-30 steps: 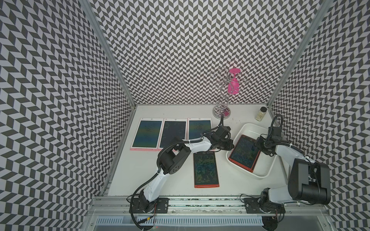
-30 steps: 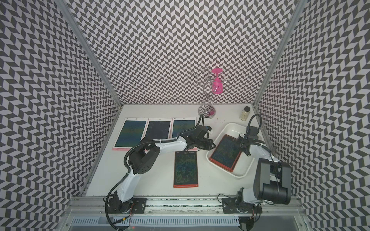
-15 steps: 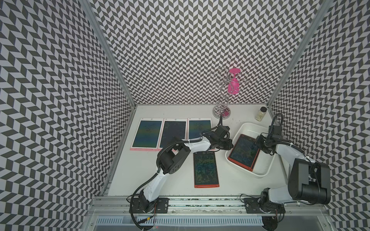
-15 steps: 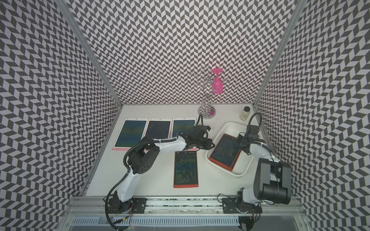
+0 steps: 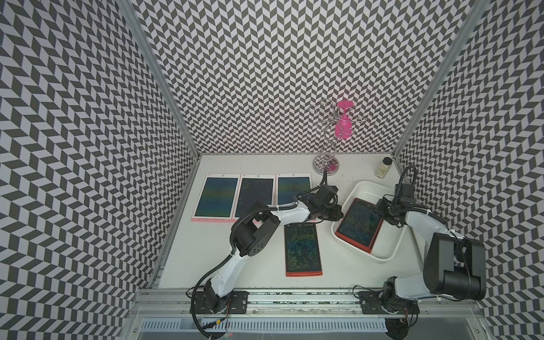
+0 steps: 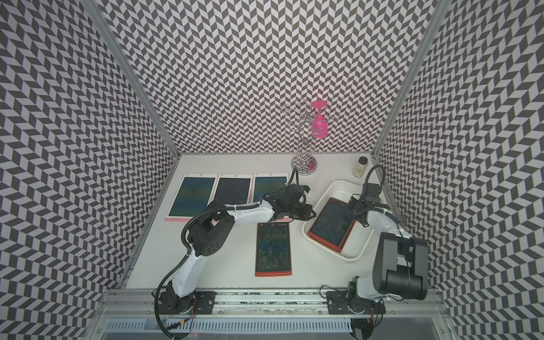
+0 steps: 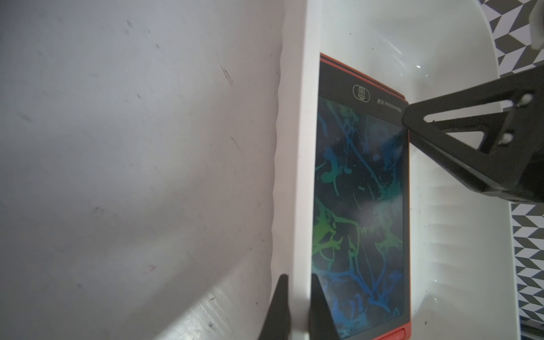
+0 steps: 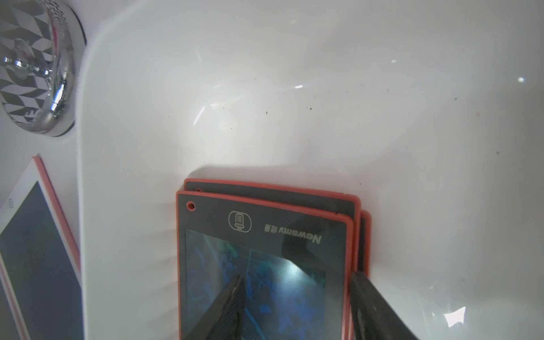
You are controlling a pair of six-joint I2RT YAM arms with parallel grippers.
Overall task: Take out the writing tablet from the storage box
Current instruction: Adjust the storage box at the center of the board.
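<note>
The white storage box stands at the right of the table. In it lies a stack of red-framed writing tablets; the top writing tablet shows green and blue scribbles. My left gripper is shut on the box's left rim, one finger on each side of it. My right gripper stands open inside the box. One of its fingers is over the screen and the other is at the tablet's red right edge.
A red tablet lies on the table left of the box. Three pink-framed tablets lie in a row at the back left. A chrome stand with a pink glass and a small bottle stand behind the box.
</note>
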